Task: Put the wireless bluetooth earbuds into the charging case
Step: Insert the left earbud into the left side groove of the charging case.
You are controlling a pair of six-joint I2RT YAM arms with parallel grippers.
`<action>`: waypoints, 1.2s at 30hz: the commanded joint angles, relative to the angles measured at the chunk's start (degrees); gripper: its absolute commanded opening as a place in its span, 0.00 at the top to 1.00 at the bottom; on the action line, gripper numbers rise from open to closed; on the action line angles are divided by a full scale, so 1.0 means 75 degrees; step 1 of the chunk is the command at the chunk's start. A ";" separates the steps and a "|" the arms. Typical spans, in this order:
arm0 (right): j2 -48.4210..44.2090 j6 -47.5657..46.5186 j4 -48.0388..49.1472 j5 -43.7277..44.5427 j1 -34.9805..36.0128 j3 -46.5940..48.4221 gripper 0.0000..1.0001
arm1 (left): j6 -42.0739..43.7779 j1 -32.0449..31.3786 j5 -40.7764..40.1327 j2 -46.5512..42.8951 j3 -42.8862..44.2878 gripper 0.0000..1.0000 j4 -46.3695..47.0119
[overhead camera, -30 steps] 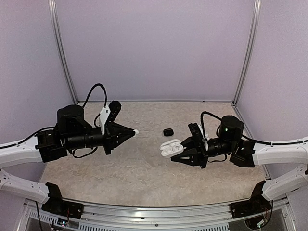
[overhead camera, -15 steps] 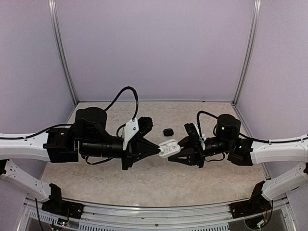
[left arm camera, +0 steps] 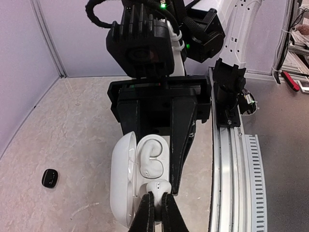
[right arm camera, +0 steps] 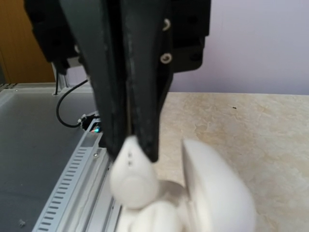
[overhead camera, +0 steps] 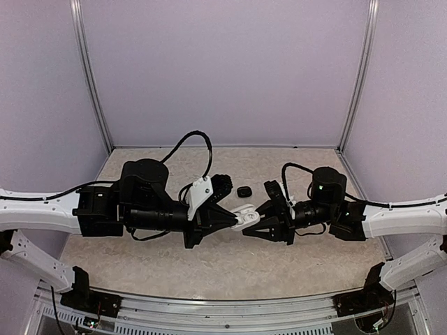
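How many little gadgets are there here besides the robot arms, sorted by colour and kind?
White charging case: 1
White earbuds, one pinched by the left gripper: 2
Small black item: 1
Total: 4

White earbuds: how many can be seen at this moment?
2. The held earbud is pinched in the left end effector over the open charging case; the seated earbud appears to lie in the case's far socket. More may be hidden.
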 commanded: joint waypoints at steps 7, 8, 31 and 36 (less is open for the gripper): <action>-0.0101 -0.0064 0.0244 -0.0069 0.0109 0.0125 1.00 | -0.0023 -0.0028 -0.0426 0.0134 0.0161 1.00 -0.0396; -0.0130 -0.0058 0.0265 -0.0058 0.0103 0.0110 1.00 | -0.0028 -0.0023 -0.0433 0.0098 0.0135 1.00 -0.0422; -0.0169 0.0012 0.0564 -0.0279 0.0109 0.0138 1.00 | 0.0081 -0.0043 -0.0174 0.0500 0.0143 0.98 -0.0696; -0.0128 -0.0004 0.0520 -0.0256 0.0107 0.0127 1.00 | 0.0079 -0.0046 -0.0369 0.0348 0.0232 0.92 -0.0830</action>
